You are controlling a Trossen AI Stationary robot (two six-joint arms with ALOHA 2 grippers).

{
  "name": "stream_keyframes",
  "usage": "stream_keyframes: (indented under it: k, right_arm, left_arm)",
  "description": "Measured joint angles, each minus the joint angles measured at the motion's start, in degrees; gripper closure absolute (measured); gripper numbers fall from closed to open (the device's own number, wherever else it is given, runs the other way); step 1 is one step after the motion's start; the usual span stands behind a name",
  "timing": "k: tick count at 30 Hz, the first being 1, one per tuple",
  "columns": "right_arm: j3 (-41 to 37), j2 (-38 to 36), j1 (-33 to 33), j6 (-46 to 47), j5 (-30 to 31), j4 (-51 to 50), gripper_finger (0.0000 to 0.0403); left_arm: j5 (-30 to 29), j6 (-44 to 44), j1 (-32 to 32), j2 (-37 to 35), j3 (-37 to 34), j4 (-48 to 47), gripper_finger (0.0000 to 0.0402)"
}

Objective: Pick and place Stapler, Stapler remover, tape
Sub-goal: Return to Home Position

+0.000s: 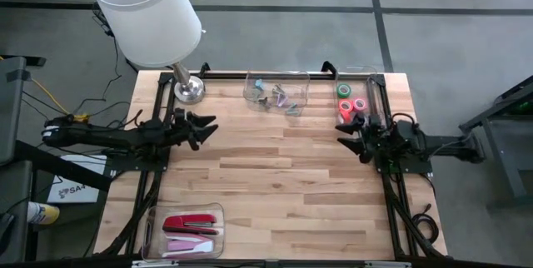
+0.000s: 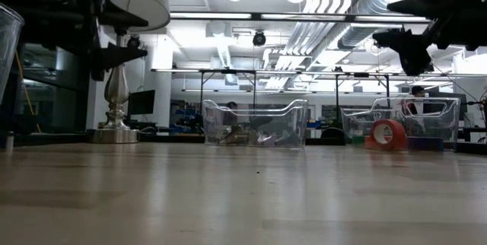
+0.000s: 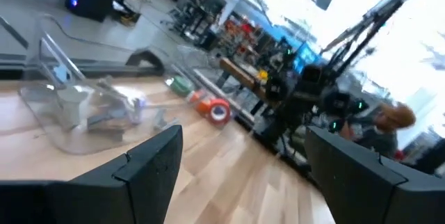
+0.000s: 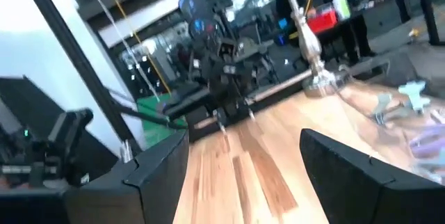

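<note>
2 arms hang above the worktop (image 1: 275,176), nothing held. Left gripper (image 1: 202,126) is over the left side, near the lamp (image 1: 146,8) base, fingers spread wide and empty; the left wrist view shows the same wide gap. Right gripper (image 1: 350,144) is over the right side, just beside the tape bin (image 2: 437,123), also wide and empty. The task things look sorted into 3 clear bins. The staplers (image 1: 190,223) (red, pink, pale) lie in the near-left bin (image 1: 148,218). The staple removers (image 1: 279,97) are in the far middle bin (image 1: 275,74). The tape rolls (image 1: 350,106) (green, pink, red-orange) are at the far-right bin; cannot tell if every roll sits inside its walls. Judged stage: job done, arms heading home. Risks are all about retraction. A left-arm swing toward the far edge could clip the lamp base and tip it, shade hanging over that corner. The right arm is tight to the tape bin, so a sideways sweep could shove it or knock a roll rolling off the worktop edge. Open fingers stick out wider, so snagging a bin rim is more likely. Lifting first and then pulling back looks safest.
</note>
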Motion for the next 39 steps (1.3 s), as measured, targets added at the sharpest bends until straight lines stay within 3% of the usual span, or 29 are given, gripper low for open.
stream_keyframes:
  k: [9, 15, 21, 28, 39]
  right_arm:
    - [0.00, -0.08, -9.64, 1.66, -13.95, -1.77, 0.0136]
    - [-0.02, -0.05, -15.61, 1.64, -21.61, -2.28, 0.0136]
    - [0.07, 0.30, -17.06, -0.03, -19.50, -6.62, 0.0136]
    - [0.07, 0.78, -17.06, 0.57, -16.21, -6.98, 0.0136]
    - [0.07, 0.78, -17.04, 0.17, -15.82, -7.02, 0.0136]
  left_arm:
    - [-1.42, 0.49, 0.00, -3.13, -0.17, -0.12, 0.0105]
    - [-2.07, 1.09, 0.00, -9.75, -0.20, -7.61, 0.0105]
    - [-3.34, -0.90, 0.00, -13.90, -0.20, -14.78, 0.0105]
    - [-2.79, -3.24, 0.00, -13.77, -0.22, -17.64, 0.0105]
    - [-2.05, -3.26, 0.00, -13.77, -0.24, -22.43, 0.0105]
